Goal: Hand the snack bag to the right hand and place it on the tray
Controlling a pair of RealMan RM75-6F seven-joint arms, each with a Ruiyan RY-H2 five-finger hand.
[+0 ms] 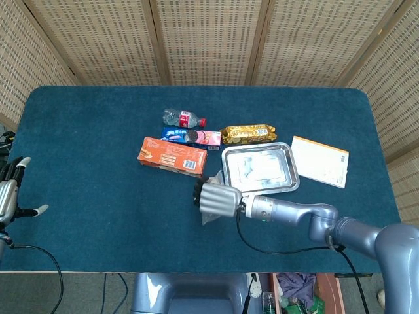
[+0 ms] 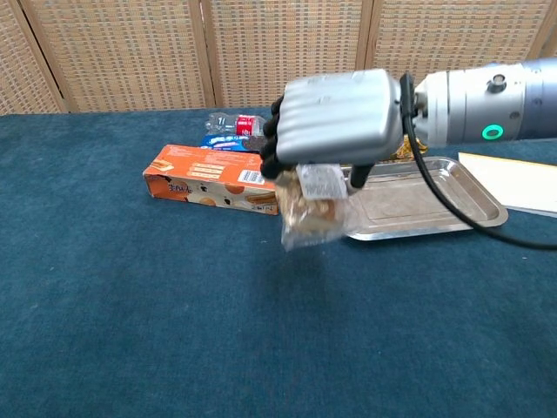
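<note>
1. The right hand (image 2: 335, 122) grasps the snack bag (image 2: 311, 207), which hangs clear of the table (image 2: 130, 331); the pickup looks done.
2. The left hand (image 1: 8, 195) sits at the table's edge with its fingers apart, seemingly empty, though partly cropped.
3. The tray (image 2: 435, 205), just beyond the bag, appears bare; placing remains.

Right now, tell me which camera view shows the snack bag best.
The chest view: the snack bag hangs in plain sight below the right hand, its clear wrapper and contents visible. In the head view the hand covers nearly all of it; only a sliver shows.
</note>
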